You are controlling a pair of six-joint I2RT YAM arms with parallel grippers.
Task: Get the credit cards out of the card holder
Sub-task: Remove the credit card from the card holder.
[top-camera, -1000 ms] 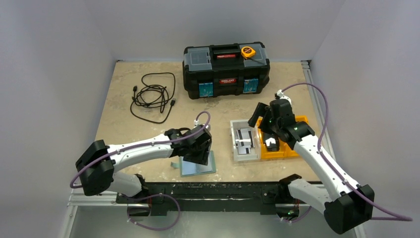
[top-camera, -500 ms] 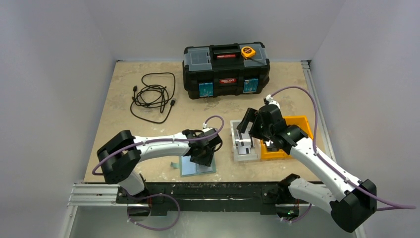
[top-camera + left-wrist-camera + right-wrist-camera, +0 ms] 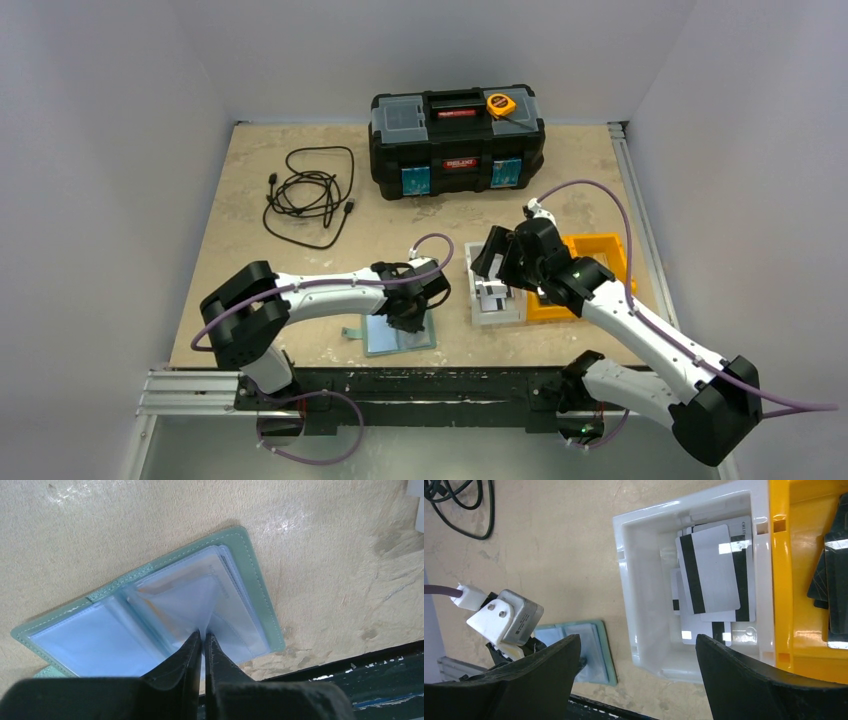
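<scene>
L gripper (image 3: 408,312): pressed almost fully together, pinching a thin clear pocket leaf of the card holder (image 3: 388,341); in the wrist view the two black fingers (image 3: 180,665) meet at their tips with the leaf pulled up into a peak between them
L arm: reaches from the near left across to the middle of the near edge, gripper pointing down at the holder
Card holder: teal-green bifold, lying open and flat on the table (image 3: 250,250) at the near edge, just left of the white bin (image 3: 497,322); pale blue pockets face up, small tab (image 3: 352,333) sticks out on its left side
Pockets: faint orange tint shows thru one leaf near the fingertips; can't tell if it's a card
R gripper (image 3: 495,262): spread wide, nothing between the fingers; hangs above the white bin, not touching it
White bin: just right of the holder, holds several white cards w/ black stripes (image 3: 709,575), loosely stacked
Orange bin (image 3: 600,245): touching the white bin's right side, dark cards (image 3: 831,580) lie inside
Toolbox (image 3: 457,140): black, shut, at the far edge, orange tape measure (image 3: 501,104) on its lid
Cable (image 3: 310,195): black, coiled loosely, far left, well apart from both arms
</scene>
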